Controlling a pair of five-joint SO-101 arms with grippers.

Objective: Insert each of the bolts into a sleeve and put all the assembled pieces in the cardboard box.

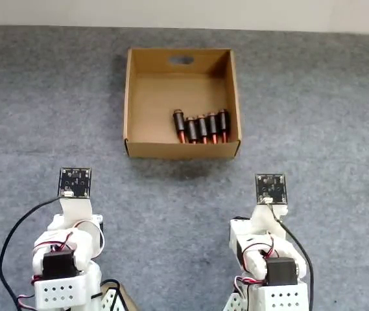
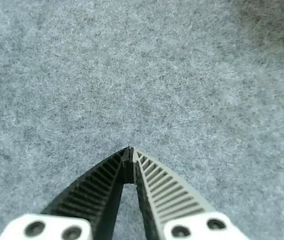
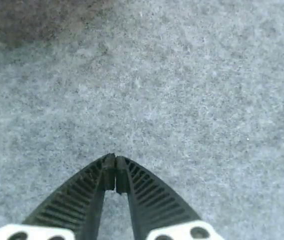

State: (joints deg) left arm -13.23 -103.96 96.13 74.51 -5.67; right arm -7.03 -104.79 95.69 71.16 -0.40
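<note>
The cardboard box (image 1: 127, 97) sits on the grey felt surface (image 1: 48, 97), well apart from both arms and roughly centred between them. Inside it, five assembled pieces (image 1: 202, 127) lie side by side in a neat row. Each is a dark sleeve with an orange bolt end showing. The row is tucked against the wall of the box nearest the arms, toward the corner on the robot's right. The left hand (image 2: 130, 152) hangs low over bare felt with its ribbed fingers pressed together at the tips, holding nothing. The right hand (image 3: 115, 159) is in the same state, fingertips meeting over bare felt with nothing between them. Both arms are folded close to their bases at the near edge of the surface. Every piece in sight is already paired and boxed, so the task appears to be at its finish, with the inserting and placing steps done. If that is right, the next move calls for little beyond a resting pose. Should another bolt or sleeve turn up, a hand would first need to part its fingers before reaching for it.
</note>
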